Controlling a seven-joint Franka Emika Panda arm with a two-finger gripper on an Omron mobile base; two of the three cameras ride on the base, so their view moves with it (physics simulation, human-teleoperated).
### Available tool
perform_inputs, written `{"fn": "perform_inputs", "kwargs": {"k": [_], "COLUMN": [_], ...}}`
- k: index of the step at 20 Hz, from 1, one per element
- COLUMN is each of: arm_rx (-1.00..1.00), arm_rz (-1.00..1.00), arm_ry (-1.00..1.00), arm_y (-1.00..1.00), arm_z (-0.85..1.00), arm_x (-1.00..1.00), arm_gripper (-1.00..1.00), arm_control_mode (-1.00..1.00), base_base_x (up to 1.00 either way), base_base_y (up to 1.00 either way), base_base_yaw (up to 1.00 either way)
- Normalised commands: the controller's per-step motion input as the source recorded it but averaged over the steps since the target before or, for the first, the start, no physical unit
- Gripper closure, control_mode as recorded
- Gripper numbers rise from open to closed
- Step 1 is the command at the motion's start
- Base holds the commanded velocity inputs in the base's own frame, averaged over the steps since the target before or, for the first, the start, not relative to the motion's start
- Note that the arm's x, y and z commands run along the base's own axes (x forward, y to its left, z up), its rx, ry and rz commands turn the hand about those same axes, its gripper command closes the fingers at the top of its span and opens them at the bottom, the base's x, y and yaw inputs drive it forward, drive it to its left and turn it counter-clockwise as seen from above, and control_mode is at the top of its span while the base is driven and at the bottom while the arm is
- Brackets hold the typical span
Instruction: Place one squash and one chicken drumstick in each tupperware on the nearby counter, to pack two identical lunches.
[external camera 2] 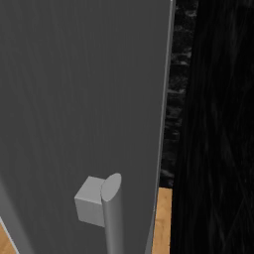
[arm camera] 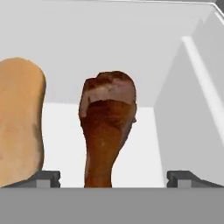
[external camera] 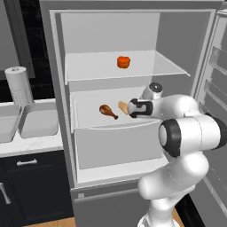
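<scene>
on the fridge shelf, open pincer (arm camera: pixel 113 178) straddles drumstick (arm camera: pixel 108 127).

The drumstick (arm camera: pixel 107 127) is glossy reddish-brown. One squash (arm camera: pixel 19 122) is pale tan, the other squash (external camera: pixel 123 62) orange-red. The tupperware (external camera: pixel 39 122) is pale grey.

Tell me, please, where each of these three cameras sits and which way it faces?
Left base view: behind the arm on its left, facing the open fridge; the white arm reaches toward the chicken drumstick and tan squash; tupperware lies left.
Right base view: behind on the right, facing the fridge door and its handle.
Hand view: on the hand, looking along the open tool at the drumstick.
Shared: left base and hand views both show drumstick and tan squash.
</scene>
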Motion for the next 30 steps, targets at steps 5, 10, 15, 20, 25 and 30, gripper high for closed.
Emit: {"fn": "perform_inputs", "kwargs": {"k": [5,10,15,20,25,30], "arm_rx": [0.00,0.00,0.00,0.00,0.00,0.00], "arm_rz": [0.00,0.00,0.00,0.02,0.00,0.00], "arm_ry": [0.00,0.00,-0.01,0.00,0.00,-0.01], "arm_y": [0.00,0.11,0.20,0.02,0.08,0.08], "arm_z": [-0.17,-0.36,-0.38,-0.07,-0.16,-0.50], "arm_x": [0.49,0.26,0.08,-0.09,0.00,0.00], "arm_gripper": [-1.00,-1.00,-1.00,-1.00,1.00,1.00], "arm_control_mode": [-1.00,-1.00,-1.00,-1.00,-1.00,-1.00], "base_base_x": [0.00,0.00,0.00,0.00,0.00,0.00], "base_base_y": [0.00,0.00,0.00,0.00,0.00,0.00], "base_base_yaw": [0.00,0.00,0.00,0.00,0.00,0.00]}}
